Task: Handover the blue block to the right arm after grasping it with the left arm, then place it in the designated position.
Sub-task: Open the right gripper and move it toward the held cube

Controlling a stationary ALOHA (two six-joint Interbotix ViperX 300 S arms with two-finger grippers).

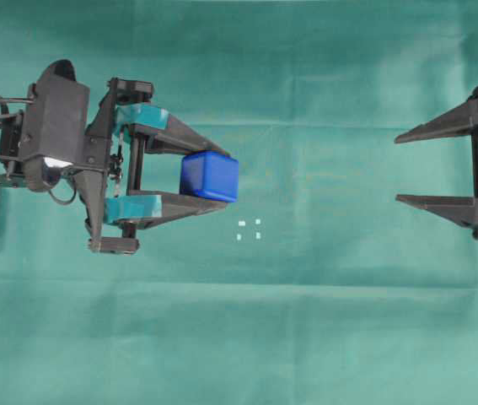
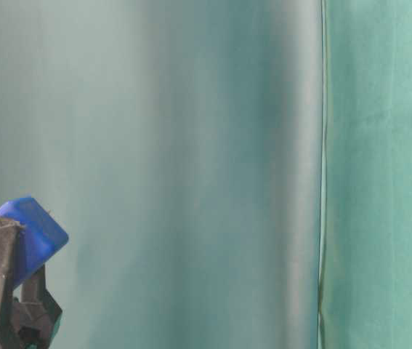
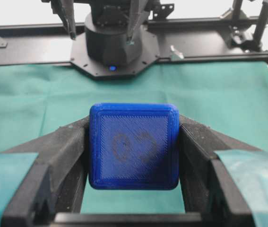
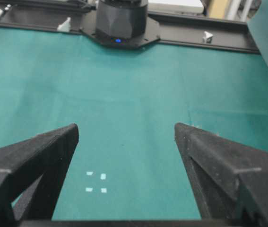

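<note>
Blue block (image 1: 210,175) clamped — left gripper (image 1: 213,175).

Probably lab: cloth-draped table (image 1: 323,337)

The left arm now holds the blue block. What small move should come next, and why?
Probably carry the blue block rightward, toward the right pincer. The left pincer is shut on the block between its teal-taped fingers, while the right pincer waits wide open with much green cloth between them.

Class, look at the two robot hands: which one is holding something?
The left hand, with teal-taped fingers, grips the blue block; the plain black right hand is open and empty.
</note>
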